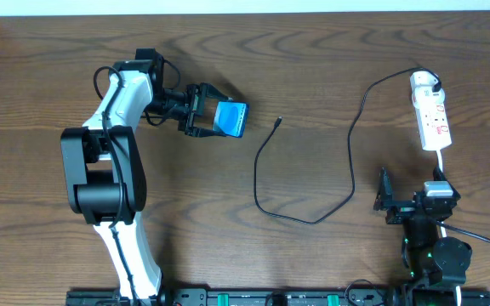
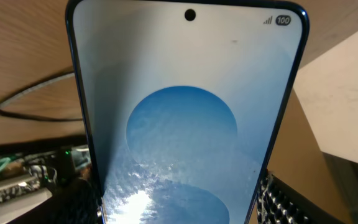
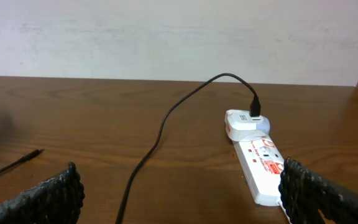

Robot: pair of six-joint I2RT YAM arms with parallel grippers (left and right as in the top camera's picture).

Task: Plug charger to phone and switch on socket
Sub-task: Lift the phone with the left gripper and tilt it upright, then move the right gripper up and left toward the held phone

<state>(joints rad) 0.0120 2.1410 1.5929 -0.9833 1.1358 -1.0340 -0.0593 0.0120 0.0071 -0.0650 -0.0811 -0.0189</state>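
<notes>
Pinching the phone (image 1: 232, 119) in my left gripper (image 1: 204, 112), near the middle; right gripper (image 1: 411, 194) spread wide below the socket (image 1: 432, 119); charger (image 1: 313, 217) adapter plugged in there, tip lying free near the phone.

Near the middle of the counter (image 1: 313, 51), the left tool (image 1: 213, 119) holds the phone (image 1: 232, 119). The cable (image 1: 313, 219) starts just right of it and loops across to the power strip (image 1: 435, 123) at far right, beyond the right tool (image 3: 182, 177).

"100" beside signal bars atop phone (image 2: 185, 124) screen; red print on socket (image 3: 263, 167) illegible
</notes>
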